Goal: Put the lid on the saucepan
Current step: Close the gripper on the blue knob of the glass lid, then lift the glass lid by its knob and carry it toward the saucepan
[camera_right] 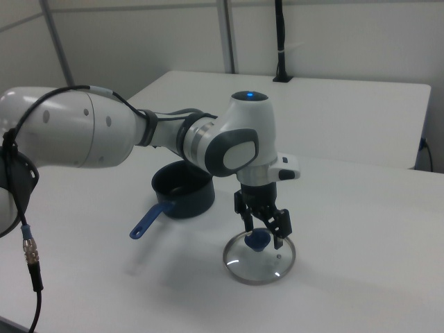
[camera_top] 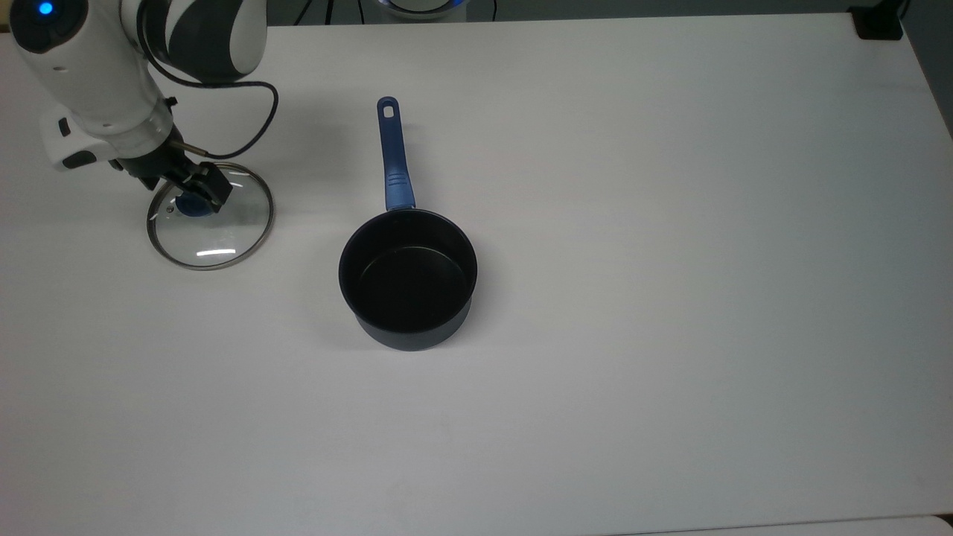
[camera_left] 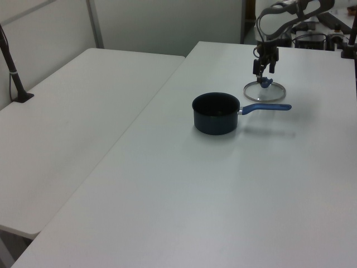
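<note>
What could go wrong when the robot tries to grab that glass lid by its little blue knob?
The gripper hangs with open fingers on either side of the small blue knob, so a slightly off-centre squeeze might slip off it. The lid is glass and lies flat on the table; pushing down too hard could knock or scrape it. The saucepan stands apart from the lid, so a loosely held lid may tilt or drop on the way over.

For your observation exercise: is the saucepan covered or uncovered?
Uncovered. The saucepan shows its bare black inside; the lid lies flat on the table beside it.
</note>
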{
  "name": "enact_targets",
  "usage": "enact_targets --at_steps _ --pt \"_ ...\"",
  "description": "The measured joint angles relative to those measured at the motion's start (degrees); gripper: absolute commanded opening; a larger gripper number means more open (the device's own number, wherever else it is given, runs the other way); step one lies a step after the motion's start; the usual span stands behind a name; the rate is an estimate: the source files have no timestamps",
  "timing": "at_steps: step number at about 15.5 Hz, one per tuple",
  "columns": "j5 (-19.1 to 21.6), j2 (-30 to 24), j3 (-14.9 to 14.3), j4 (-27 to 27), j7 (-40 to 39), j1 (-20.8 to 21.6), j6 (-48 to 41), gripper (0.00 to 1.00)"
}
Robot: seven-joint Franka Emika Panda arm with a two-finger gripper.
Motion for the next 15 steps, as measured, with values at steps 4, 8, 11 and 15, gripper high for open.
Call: enact_targets --at_steps 4,8,11,15 --pt "0.0 0.3 0.0 -0.6 0.0 0.0 1.3 0.83" --pt "0.0 0.3 0.1 -0.6 0.0 0.0 1.3 0.62" --pt "0.0 0.3 0.2 -0.6 -0.7 0.0 0.8 0.56" --pt "0.0 0.0 0.6 -0.5 -1.1 0.1 -1.9 0.46"
